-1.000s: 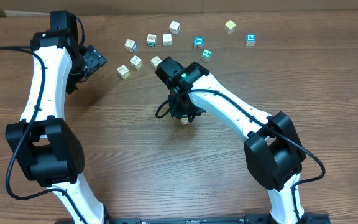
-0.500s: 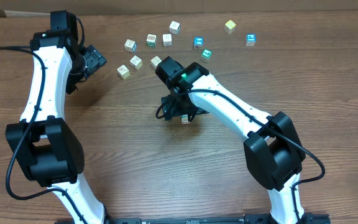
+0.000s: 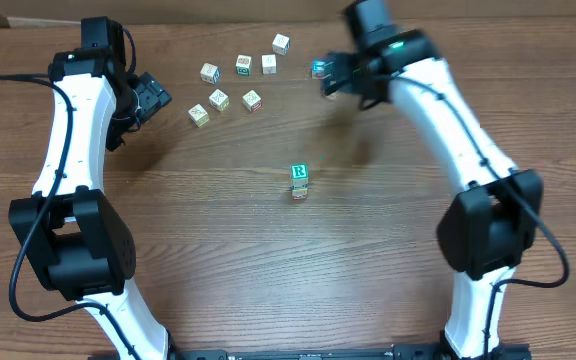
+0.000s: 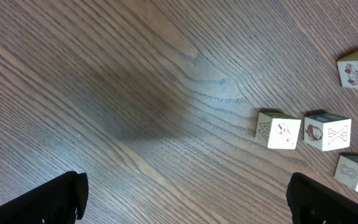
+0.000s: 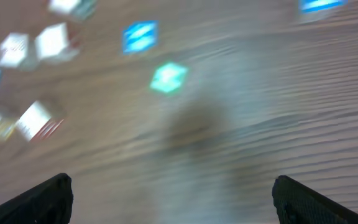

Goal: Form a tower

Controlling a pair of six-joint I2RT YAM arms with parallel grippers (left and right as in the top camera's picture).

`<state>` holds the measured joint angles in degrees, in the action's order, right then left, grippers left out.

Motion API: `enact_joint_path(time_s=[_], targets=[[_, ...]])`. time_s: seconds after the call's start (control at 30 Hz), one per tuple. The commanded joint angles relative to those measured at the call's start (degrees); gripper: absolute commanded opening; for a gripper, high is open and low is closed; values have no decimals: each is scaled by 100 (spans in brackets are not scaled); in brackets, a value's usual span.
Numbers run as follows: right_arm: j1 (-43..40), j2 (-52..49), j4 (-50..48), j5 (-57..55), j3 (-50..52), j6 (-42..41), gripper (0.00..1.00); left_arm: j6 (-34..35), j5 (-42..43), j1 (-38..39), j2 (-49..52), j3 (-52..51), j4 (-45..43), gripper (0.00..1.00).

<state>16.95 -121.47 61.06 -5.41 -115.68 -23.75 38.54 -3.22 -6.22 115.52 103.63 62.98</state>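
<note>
Midway across the brown wooden worktop [image 3: 218, 240], the narrow tower of wooden alphabet cubes [image 3: 299, 180], green R uppermost, stands alone, left claw [image 4: 188, 198] and right claw [image 5: 173, 199] both spread wide, empty.

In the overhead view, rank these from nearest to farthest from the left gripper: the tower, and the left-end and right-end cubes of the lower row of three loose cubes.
1. Left-end cube, just right of the left gripper.
2. Right-end cube, farther right along the same row.
3. Tower, standing alone near the table's centre.
</note>
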Motion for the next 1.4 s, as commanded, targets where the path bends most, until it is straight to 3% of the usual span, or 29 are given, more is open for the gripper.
enact_joint_path(time_s=[0.0, 0.2, 0.47, 1.37], targets=[[-743, 17, -13, -118, -85, 24, 100, -127, -33, -42, 138, 107, 2, 100], [-1563, 17, -13, -118, -85, 24, 100, -127, -33, -39, 138, 107, 0, 99], [-2065, 17, -13, -118, -85, 24, 100, -129, -33, -39, 138, 107, 2, 100], [-2087, 17, -13, -118, -85, 24, 100, -129, -33, -66, 138, 107, 0, 100]])
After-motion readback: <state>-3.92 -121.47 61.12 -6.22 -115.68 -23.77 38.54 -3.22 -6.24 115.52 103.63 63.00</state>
